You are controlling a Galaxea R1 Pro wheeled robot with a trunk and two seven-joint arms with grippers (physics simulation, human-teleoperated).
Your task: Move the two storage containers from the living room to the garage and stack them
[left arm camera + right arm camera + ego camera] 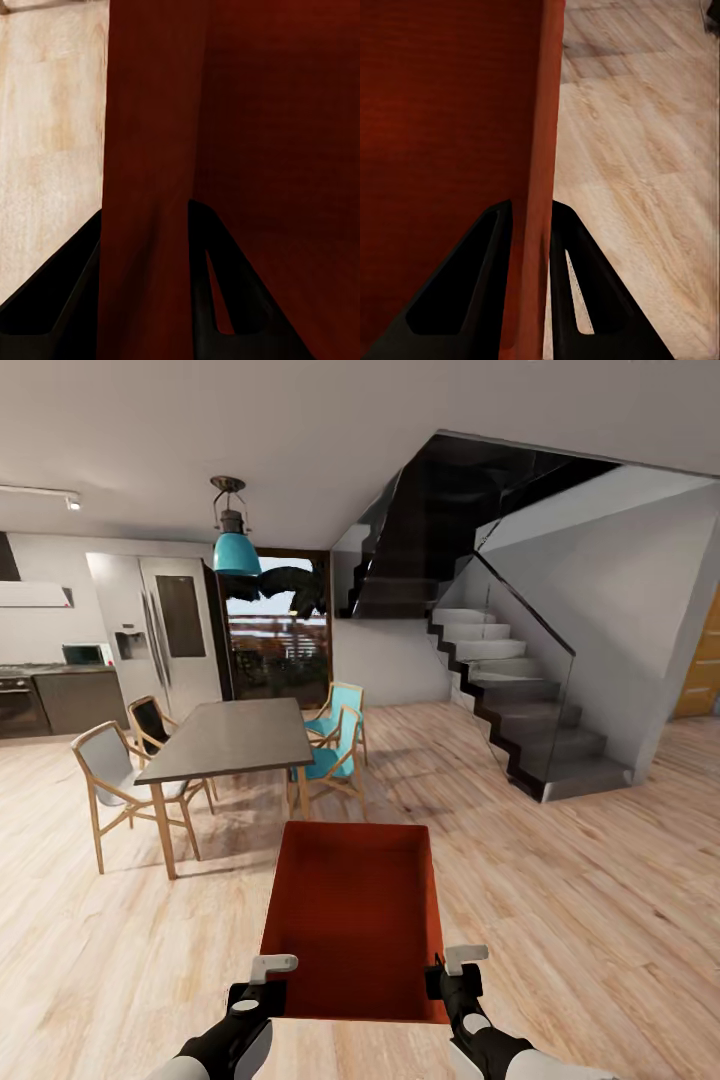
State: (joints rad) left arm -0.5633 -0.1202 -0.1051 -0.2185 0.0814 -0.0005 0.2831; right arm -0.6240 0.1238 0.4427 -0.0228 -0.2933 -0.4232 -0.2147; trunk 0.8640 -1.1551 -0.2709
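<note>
I hold one orange-red open-top storage container (355, 920) low in front of me, above the pale wood-plank floor (580, 900) of the living room. My left gripper (266, 988) is shut on its near-left wall and my right gripper (450, 975) on its near-right wall. In the left wrist view the red wall (150, 150) runs between the two dark fingers of the left gripper (142, 225). The right wrist view shows the same: the container's wall (536, 112) is pinched in the right gripper (531, 214). The container looks empty. The garage is out of view.
A grey dining table (230, 735) with wooden and teal chairs (335, 745) stands ahead to the left. Stairs with a glass rail (520, 700) rise ahead on the right. A fridge (165, 630) and kitchen counter are far left; a wooden door (700, 670) shows at the right edge.
</note>
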